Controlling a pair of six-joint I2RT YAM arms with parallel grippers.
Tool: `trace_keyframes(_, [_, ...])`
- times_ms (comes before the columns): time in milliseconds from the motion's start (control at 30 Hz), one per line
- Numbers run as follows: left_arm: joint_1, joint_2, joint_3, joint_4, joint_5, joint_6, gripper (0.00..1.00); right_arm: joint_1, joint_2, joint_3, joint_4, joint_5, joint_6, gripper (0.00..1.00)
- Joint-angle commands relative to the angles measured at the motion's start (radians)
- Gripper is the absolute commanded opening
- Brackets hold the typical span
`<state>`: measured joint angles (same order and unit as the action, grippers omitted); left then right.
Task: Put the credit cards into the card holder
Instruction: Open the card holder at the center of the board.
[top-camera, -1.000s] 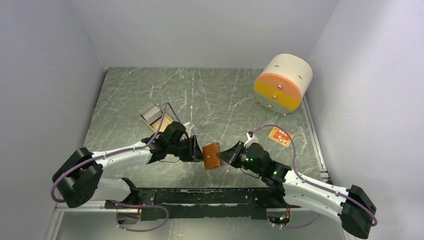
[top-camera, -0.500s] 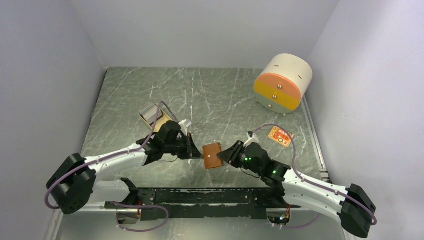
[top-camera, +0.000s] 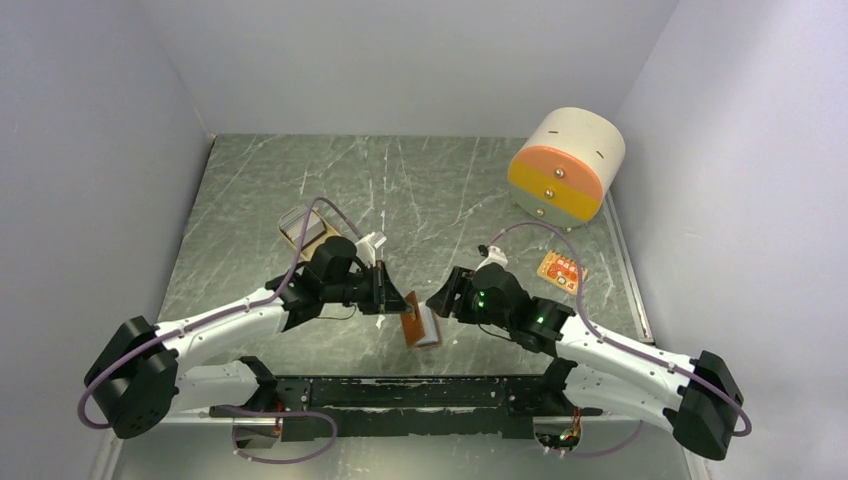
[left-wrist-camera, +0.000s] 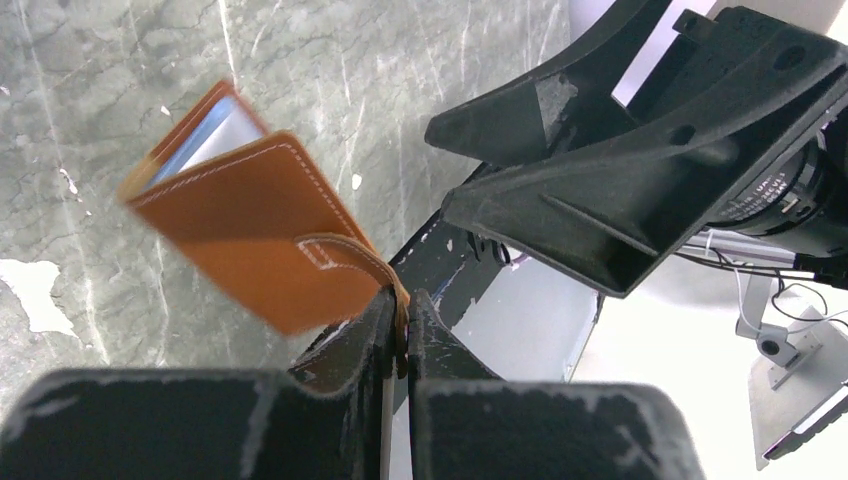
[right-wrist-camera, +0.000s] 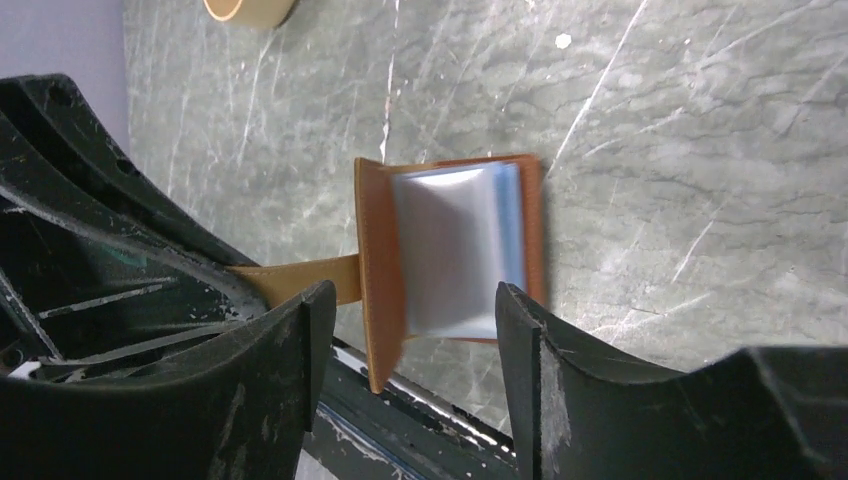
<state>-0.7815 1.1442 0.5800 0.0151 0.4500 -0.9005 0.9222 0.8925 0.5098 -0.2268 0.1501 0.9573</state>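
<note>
— While the left gripper pinches its strap, where does the card holder sit?

— Well apart from the drum box, on the side toward the arm bases, dangling by that strap. The left jaws are closed tight on the leather, and nothing else holds it. Whether its lower edge touches the marble table cannot be told.

— Which way does it point?

— It hangs fallen open and tilted. Its long axis runs away from the drum box toward the black rail, strap end up. The brown cover faces away from the drum box, toward the left arm. The pale blue lining faces the drum-box side, straight at the right gripper.

— And that hand?

— Spread wide. In its own camera the fingers frame the open leaves without clamping them. It stands just beside the card holder, between it and the drum box.

— Edges and room?

— The holder's low end lies near the rail at the table's near edge. Bare marble stretches from the right gripper to the drum box, broken only by a small orange card near the box. The credit cards show as a pale grey stack in a tan dish, farther from the drum box than the holder and beyond the left arm.
</note>
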Motion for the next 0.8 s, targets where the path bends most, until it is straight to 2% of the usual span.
trace_keyframes(0, [0.004, 0.038, 0.027, 0.035, 0.045, 0.01, 0.09, -0.001, 0.047, -0.029, 0.068, -0.075, -0.036, 0.61])
trace_keyframes(133, [0.002, 0.04, 0.035, 0.009, 0.034, 0.003, 0.09, -0.002, 0.104, -0.067, 0.146, -0.112, -0.035, 0.51])
trace_keyframes(233, [0.006, 0.025, 0.047, -0.119, -0.099, -0.006, 0.09, -0.002, 0.126, -0.089, 0.162, -0.085, -0.026, 0.47])
trace_keyframes(367, [0.021, 0.049, 0.047, -0.269, -0.204, 0.005, 0.1, -0.002, 0.151, -0.103, 0.19, -0.076, -0.031, 0.46])
trace_keyframes(633, [0.032, 0.044, 0.02, -0.338, -0.272, -0.015, 0.11, -0.005, 0.215, -0.13, 0.273, -0.102, -0.015, 0.46])
trace_keyframes(767, [0.036, 0.048, 0.051, -0.465, -0.347, -0.032, 0.14, -0.013, 0.241, -0.146, 0.325, -0.125, 0.001, 0.45])
